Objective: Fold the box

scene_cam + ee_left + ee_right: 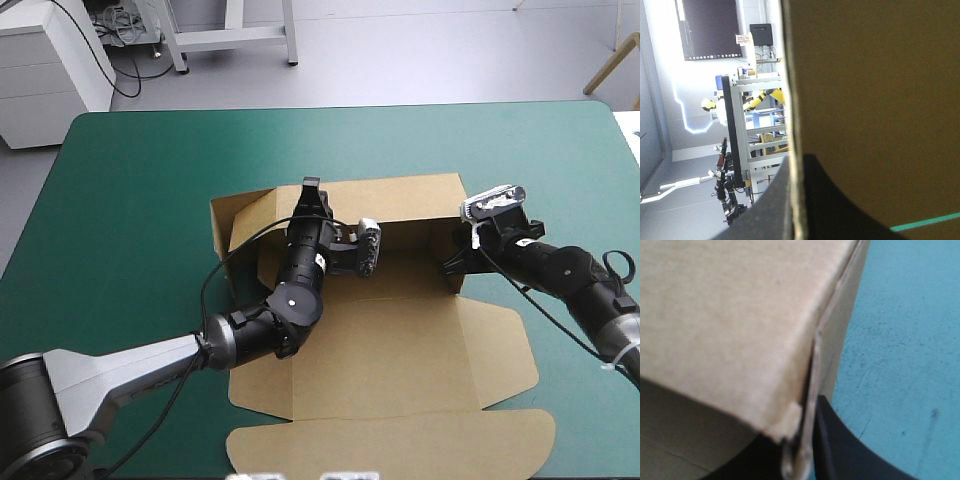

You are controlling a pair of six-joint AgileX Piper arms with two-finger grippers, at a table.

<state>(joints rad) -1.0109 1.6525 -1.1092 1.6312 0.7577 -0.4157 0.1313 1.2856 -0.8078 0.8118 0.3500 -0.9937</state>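
Across the middle of the teal-green table cover [130, 200], seen from the high view, the brown box [400, 340], a cut sheet of corrugated board, lies with its long axis running left to right. Its far wall [400, 200] is raised, and its rounded lid [400, 440] lies flat toward the robot. The left gripper [310, 195], two broad black fin-shaped fingers, sits on the top edge of that far wall toward its left end. The right gripper [458, 255], of the same make, is at the wall's right corner. The left therefore holds the far wall and the right holds the right end wall, well apart along the box's length, with the tray floor on the robot's side of each. From the left wrist view, the wall's edge rises straight out from between the left gripper's black fingers [840, 200], which are pinched onto it. The brown face [875, 100] stands to one side and the room is open on the other. From the right wrist view, the corner of the box [730, 315] juts over the pincer. A doubled board edge is squeezed between the nearly meeting fingers [850, 440], with the bare cover [905, 340] beside it. As I judge it, the next fold hinges along the long axis, and the right gripper is nearer the untucked right end flap.
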